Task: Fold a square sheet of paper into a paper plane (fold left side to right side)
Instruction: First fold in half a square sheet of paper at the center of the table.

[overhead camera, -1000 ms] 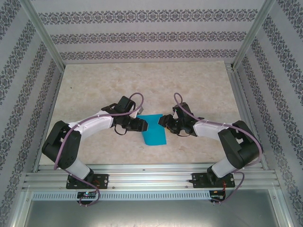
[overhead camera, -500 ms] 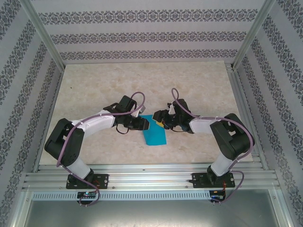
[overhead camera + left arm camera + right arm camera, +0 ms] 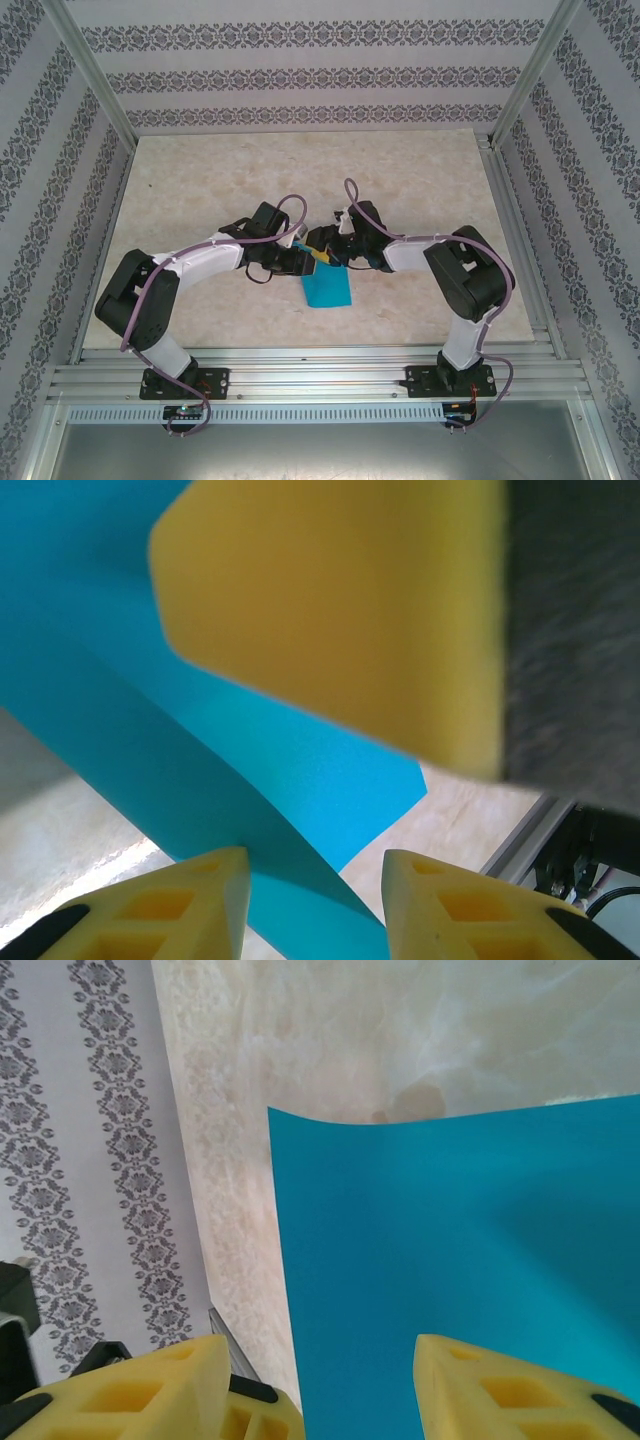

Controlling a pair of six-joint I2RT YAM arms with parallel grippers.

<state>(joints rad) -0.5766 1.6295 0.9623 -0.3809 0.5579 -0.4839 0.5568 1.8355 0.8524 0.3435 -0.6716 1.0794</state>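
Top external: left pincer (image 3: 308, 263) and right pincer (image 3: 326, 254), jaws parted, hide paper (image 3: 328, 291) partly.

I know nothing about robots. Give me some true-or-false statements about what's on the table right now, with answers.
1. The sheet of paper is bright blue. True.
2. It lies against the far wall of the table. False: it lies nearer the arms' bases, between the two arms.
3. The left gripper and right gripper both reach the paper's far end. True.
4. The right gripper's fingers are pressed shut. False: they stand apart, paper showing between them.
5. Those fingers are red. False: they are yellow.
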